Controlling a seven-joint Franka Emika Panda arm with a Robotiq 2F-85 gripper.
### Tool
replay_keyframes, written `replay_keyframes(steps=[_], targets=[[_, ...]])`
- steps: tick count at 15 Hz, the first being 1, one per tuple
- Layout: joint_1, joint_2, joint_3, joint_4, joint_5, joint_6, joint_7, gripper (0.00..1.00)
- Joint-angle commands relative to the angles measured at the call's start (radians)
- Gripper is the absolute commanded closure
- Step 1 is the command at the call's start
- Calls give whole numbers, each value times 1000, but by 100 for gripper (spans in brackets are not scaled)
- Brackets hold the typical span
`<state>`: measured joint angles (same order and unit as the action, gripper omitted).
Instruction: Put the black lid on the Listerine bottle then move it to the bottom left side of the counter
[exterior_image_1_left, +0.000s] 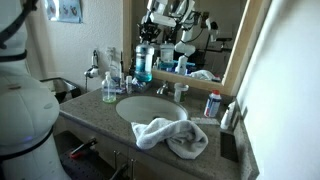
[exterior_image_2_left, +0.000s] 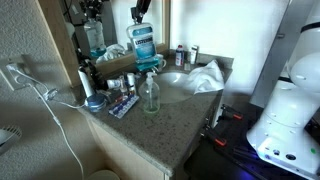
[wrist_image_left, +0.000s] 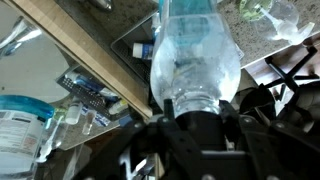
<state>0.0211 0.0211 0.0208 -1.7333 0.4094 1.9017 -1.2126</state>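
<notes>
The Listerine bottle (exterior_image_1_left: 143, 62) is tall and clear with blue-teal liquid, and it is held upright above the back of the counter (exterior_image_1_left: 90, 112) near the mirror. It also shows in an exterior view (exterior_image_2_left: 143, 45) and fills the wrist view (wrist_image_left: 195, 55). A black lid (wrist_image_left: 198, 131) sits on its neck. My gripper (wrist_image_left: 197, 106) comes down from above and is shut on the lid and neck. The gripper shows in both exterior views (exterior_image_1_left: 150, 32) (exterior_image_2_left: 140, 14). The bottle's base is clear of the counter.
A green soap bottle (exterior_image_1_left: 108, 88) (exterior_image_2_left: 150, 92) stands beside the oval white sink (exterior_image_1_left: 125, 108). A crumpled white towel (exterior_image_1_left: 170, 135) (exterior_image_2_left: 205, 75) lies over the sink's front. A blue can with a red band (exterior_image_1_left: 212, 103) and small toiletries (exterior_image_2_left: 120, 105) stand on the counter.
</notes>
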Motion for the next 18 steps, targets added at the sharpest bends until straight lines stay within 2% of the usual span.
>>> replay_keyframes(steps=[1,2,3,14,15,18], targets=[[-23,-26,-20,3,38,20,35,77],[-29,-26,-30,1,34,50,69,77],[-16,-4,-17,3,13,18,29,52],[-30,-5,-30,3,14,34,46,52],[-30,-5,-30,3,14,34,46,77],[-24,-30,-23,-29,19,38,30,77]])
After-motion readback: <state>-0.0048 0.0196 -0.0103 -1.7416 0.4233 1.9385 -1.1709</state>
